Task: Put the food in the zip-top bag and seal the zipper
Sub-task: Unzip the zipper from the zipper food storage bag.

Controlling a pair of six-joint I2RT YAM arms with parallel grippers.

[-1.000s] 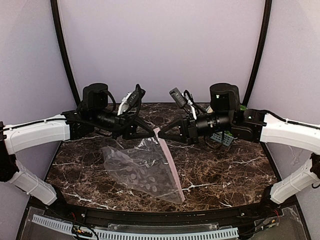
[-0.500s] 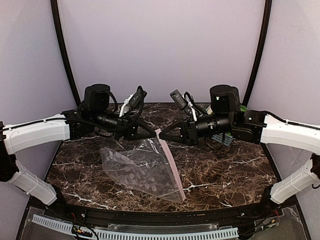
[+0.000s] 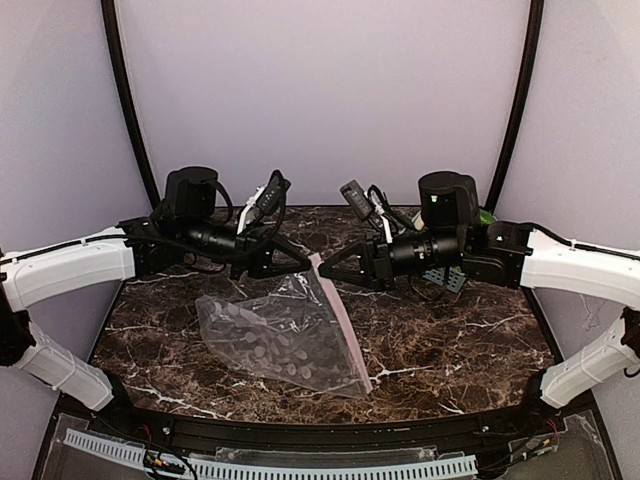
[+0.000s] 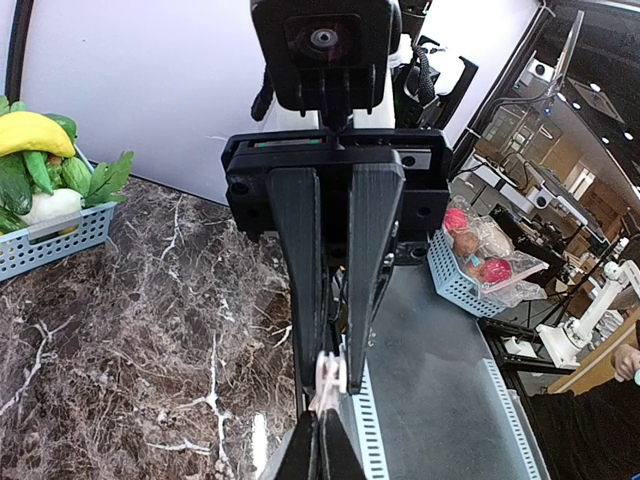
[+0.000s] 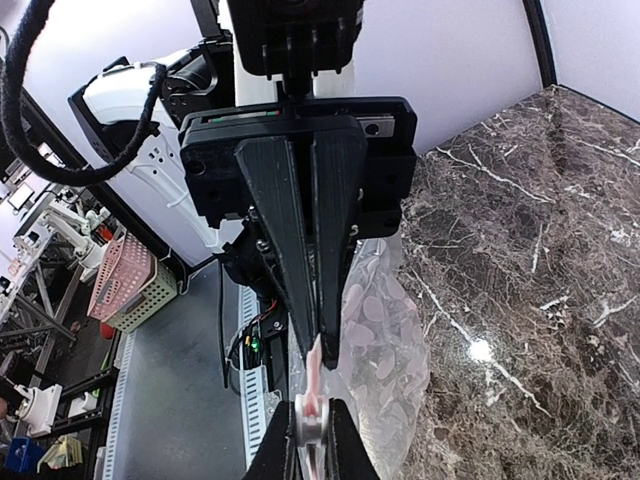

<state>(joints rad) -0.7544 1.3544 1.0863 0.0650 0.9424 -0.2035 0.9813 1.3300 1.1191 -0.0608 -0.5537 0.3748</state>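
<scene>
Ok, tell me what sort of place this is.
Most likely a robotics lab's data-collection booth: a left arm and right arm mounted at a marble-patterned table inside plain pale walls, a basket of toy produce for practice, and more robot rigs on benches beyond.

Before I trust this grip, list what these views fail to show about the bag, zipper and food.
Whether the zipper is open or sealed: too thin to tell in any view.
The food: top view, mostly hidden behind the right arm; left wrist view, basket cut by the left edge.
The zip-top bag: right wrist view, partly behind the left gripper and cut by the bottom edge.
</scene>
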